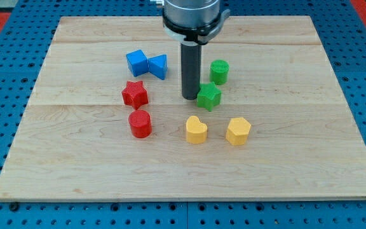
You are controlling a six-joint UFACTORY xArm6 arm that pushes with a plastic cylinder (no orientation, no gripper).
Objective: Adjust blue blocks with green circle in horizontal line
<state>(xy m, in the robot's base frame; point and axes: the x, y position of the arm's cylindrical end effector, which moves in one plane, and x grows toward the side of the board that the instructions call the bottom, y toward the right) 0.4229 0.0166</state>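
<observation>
1. Listing from the view's left on the wooden surface (75, 165): red star (135, 93), red cylinder (140, 123) below it.
2. Blue cube (136, 63) touching blue triangle (158, 65), toward the view's top.
3. My tip (190, 97) stands just left of the green star (209, 96); I have no pincer.
4. Yellow heart (196, 130), low.
5. Green circle (219, 71), above the green star.
6. Yellow hexagon (237, 131), rightmost.

My tip (190, 97) has bare board leftward to the blue blocks (147, 64); green star (209, 96) blocks its right.
</observation>
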